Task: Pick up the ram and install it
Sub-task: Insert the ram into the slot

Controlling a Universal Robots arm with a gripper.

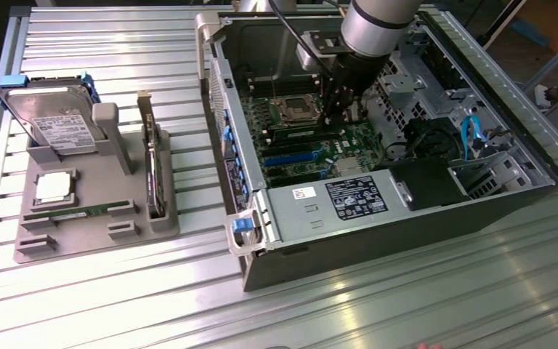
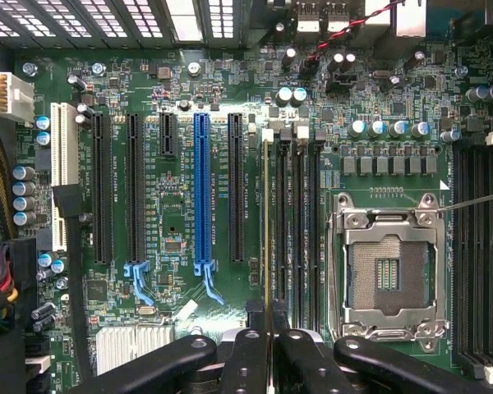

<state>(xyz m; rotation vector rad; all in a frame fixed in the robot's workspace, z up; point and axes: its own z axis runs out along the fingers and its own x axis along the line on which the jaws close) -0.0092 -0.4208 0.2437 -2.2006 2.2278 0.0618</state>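
In the wrist view the ram (image 2: 267, 222) appears edge-on as a thin greenish-gold line running away from my fingers. My gripper (image 2: 268, 320) is shut on its near end, one black finger on each side. The stick lies along the outermost of the black memory slots (image 2: 300, 230), beside the empty CPU socket (image 2: 390, 275). Whether it touches the slot I cannot tell. In the exterior view my gripper (image 1: 342, 109) reaches straight down into the open computer case (image 1: 376, 240), just over the motherboard (image 1: 304, 149).
At the exterior view's left a grey parts tray (image 1: 95, 225) holds a hard drive (image 1: 51, 120), a silver CPU chip (image 1: 54, 187), an upright expansion card (image 1: 153, 171) and a green strip (image 1: 70, 212). Case walls, cables (image 1: 473, 138) and long card slots (image 2: 201, 189) surround my gripper.
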